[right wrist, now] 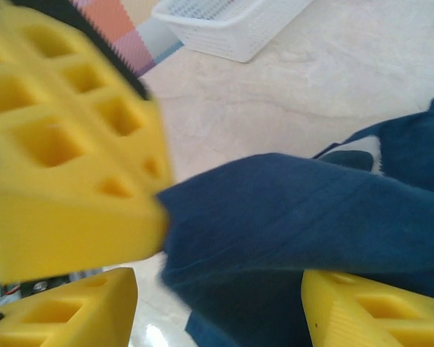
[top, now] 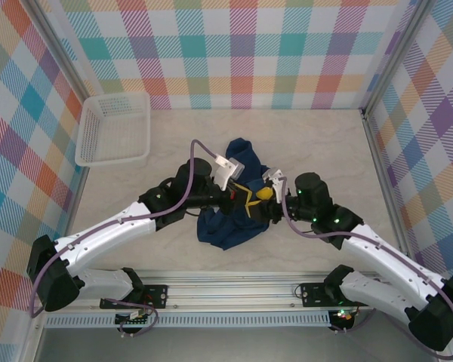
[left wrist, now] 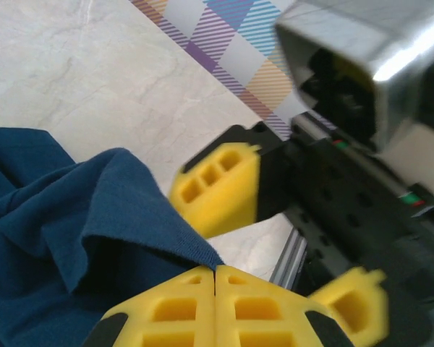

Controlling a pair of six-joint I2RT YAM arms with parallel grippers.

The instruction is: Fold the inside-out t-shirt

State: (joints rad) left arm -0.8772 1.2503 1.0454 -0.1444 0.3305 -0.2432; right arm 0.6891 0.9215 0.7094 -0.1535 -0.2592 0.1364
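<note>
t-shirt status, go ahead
Left gripper shut on t-shirt edge. Right gripper open, straddling a fold. The t-shirt bunched mid-table, not folded. Basket far left, well apart.

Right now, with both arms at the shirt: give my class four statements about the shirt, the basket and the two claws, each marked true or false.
1. The t-shirt lies spread flat on the table. False: it is bunched in a heap between the arms.
2. The white basket stands at the far left, apart from the t-shirt. True.
3. The left claw is shut, pinching an edge of the t-shirt. True.
4. The right claw is shut tight. False: it is open, with cloth between its fingers.
</note>
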